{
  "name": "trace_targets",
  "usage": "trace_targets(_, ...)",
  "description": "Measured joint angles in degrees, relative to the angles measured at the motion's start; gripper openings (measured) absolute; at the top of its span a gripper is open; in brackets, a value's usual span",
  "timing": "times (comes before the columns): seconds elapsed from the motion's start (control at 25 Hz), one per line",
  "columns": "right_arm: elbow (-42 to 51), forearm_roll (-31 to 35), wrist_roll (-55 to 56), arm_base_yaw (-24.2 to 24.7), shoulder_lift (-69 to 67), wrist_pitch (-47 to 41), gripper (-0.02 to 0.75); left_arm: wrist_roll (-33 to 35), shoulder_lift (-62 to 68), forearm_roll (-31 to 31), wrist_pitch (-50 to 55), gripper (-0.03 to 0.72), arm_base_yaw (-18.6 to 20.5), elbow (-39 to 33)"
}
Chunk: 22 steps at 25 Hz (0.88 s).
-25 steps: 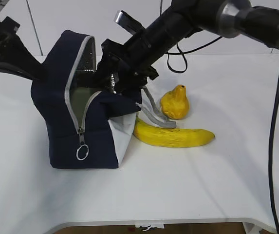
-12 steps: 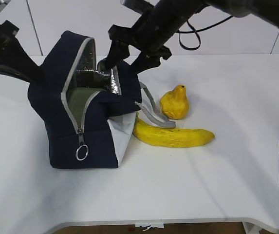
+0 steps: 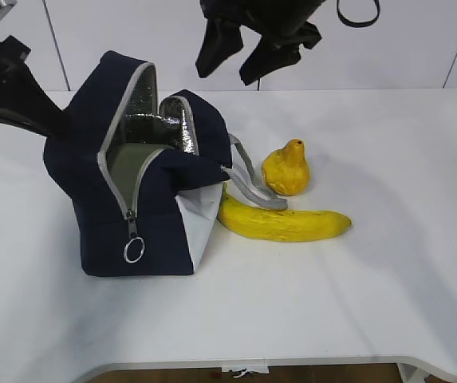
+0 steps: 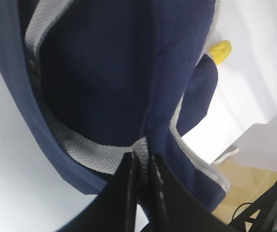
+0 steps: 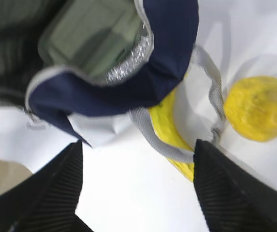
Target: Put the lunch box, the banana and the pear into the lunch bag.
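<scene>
Right gripper (image 3: 238,56) has risen off the gaping navy lunch bag (image 3: 156,231)

Both matte black plastic grippers, left (image 3: 13,84) and right (image 3: 254,48), had long tapered fingers (image 5: 225,193) with finely ribbed inner pads (clearest up close); a thin black looped cable (image 3: 359,14) hung beside the right one.

White table (image 3: 388,263) w/ white panelled wall (image 3: 419,48) behind.
</scene>
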<state>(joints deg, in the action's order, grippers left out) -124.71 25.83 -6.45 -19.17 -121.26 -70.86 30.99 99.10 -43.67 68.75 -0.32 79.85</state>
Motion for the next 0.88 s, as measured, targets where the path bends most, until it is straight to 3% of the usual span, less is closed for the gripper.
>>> trace_targets(0.48,21.96,-9.77,-17.77,0.0,13.93,-0.24,0.535,0.0,0.0,3.08,0.13,0.012,0.0,0.0)
trace_targets(0.88,28.4,-11.9,-36.21,0.0,13.8,-0.24,0.534,0.0,0.0,4.34,0.35,0.012,0.0,0.0)
